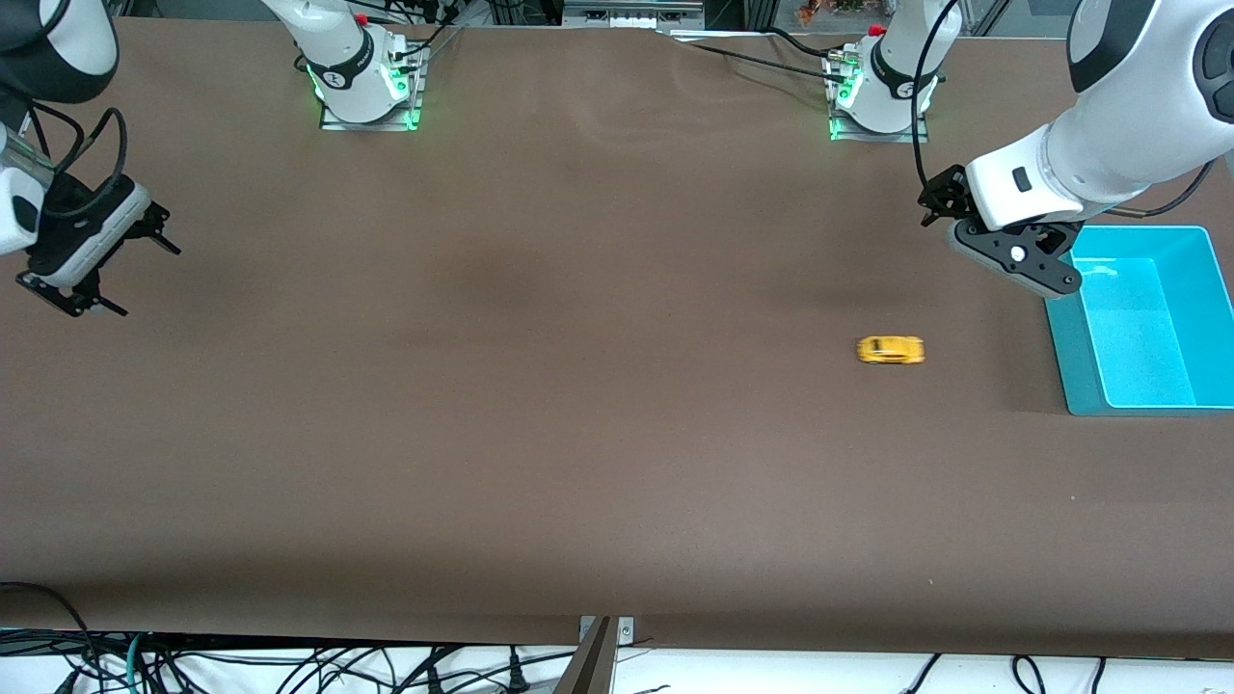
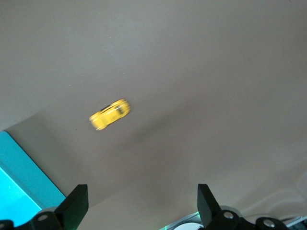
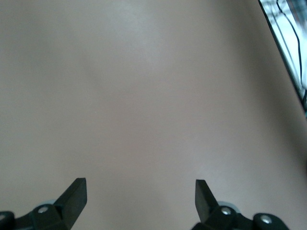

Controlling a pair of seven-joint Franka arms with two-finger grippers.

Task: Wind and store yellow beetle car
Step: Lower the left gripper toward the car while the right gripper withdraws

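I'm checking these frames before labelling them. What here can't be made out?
- yellow beetle car: too small in the front view, motion-blurred in the left wrist view; any winding part can't be seen.
- blue bin: cut off by the front view's edge, partly covered by the left gripper.
- right gripper: its wrist view shows only bare table.

White arms with dark joints, black fingers (image 2: 76, 203), green-lit bases, black cables.
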